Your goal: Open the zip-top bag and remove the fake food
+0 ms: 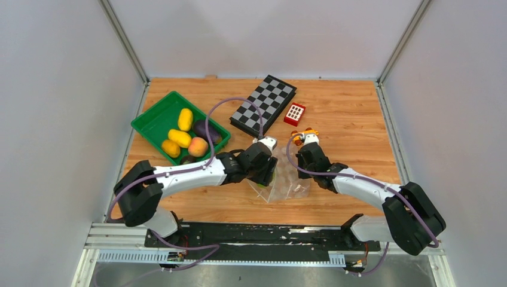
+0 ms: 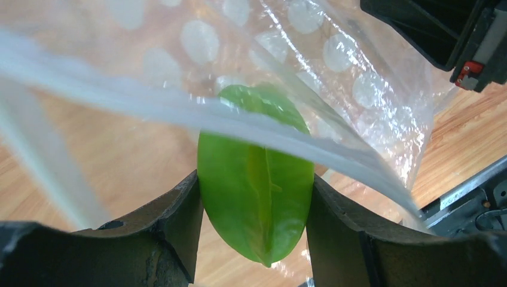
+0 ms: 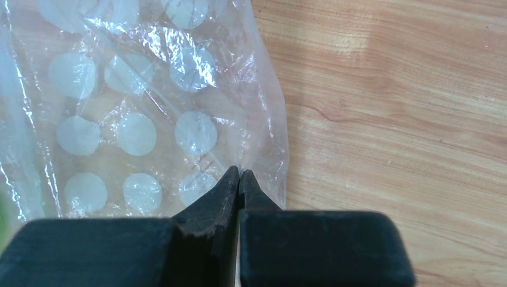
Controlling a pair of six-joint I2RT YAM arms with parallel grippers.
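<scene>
Left tool (image 2: pixel 253 182) clamps a green plastic star fruit (image 2: pixel 258 209) at the mouth of the clear white-dotted zip-top bag (image 3: pixel 137 107). Right tool (image 3: pixel 239 176) pinches the bag's edge, mid wooden bench (image 3: pixel 388 119). Farther back, other plastic fruit pieces (image 1: pixel 180 137) lie in a green plastic tray (image 1: pixel 152 118).

Robotics lab cell: plain partition walls (image 1: pixel 60 89), aluminium corner posts (image 1: pixel 124 40), wood-grain table (image 1: pixel 347 113), two rail-mounted arms (image 1: pixel 185 173).

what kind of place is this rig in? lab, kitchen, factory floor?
Most likely a lab test cell, not a real kitchen: a wooden table boxed in by blank white panels, arms bolted to a base rail, and toy props like the green tray of fake food and chessboard.
</scene>
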